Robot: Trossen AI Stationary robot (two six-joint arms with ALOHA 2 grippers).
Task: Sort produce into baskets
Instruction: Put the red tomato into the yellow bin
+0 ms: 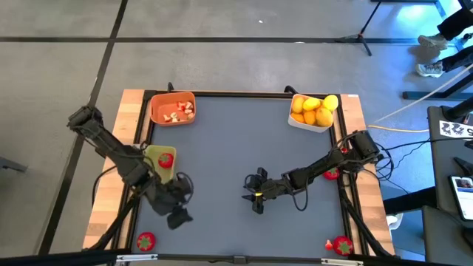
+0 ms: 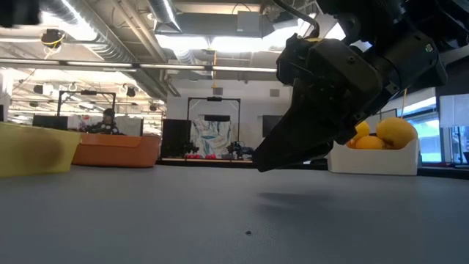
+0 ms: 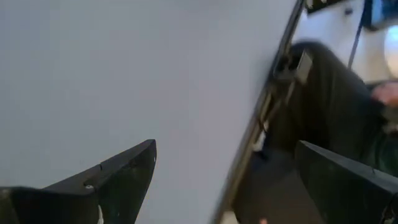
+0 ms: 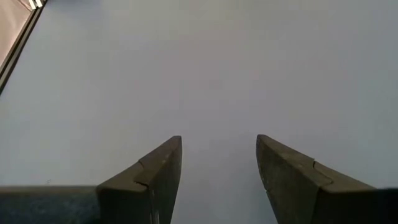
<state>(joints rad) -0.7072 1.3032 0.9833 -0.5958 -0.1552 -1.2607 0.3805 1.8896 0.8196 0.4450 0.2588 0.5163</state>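
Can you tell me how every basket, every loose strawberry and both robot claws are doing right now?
orange basket: holds pale-and-red bits
white basket: filled with yellow and orange citrus
yellow-green basket: holds one strawberry
strawberry, near-left corner: loose on the mat
strawberry, near-right corner: loose on the edge
strawberry under the right arm: loose, partly hidden
left gripper: open, empty
right gripper: open, empty, over bare mat

Three baskets on table (image 1: 222, 148): one (image 1: 172, 108) far left, one (image 1: 313, 113) far right, third (image 1: 163, 161) at left edge.
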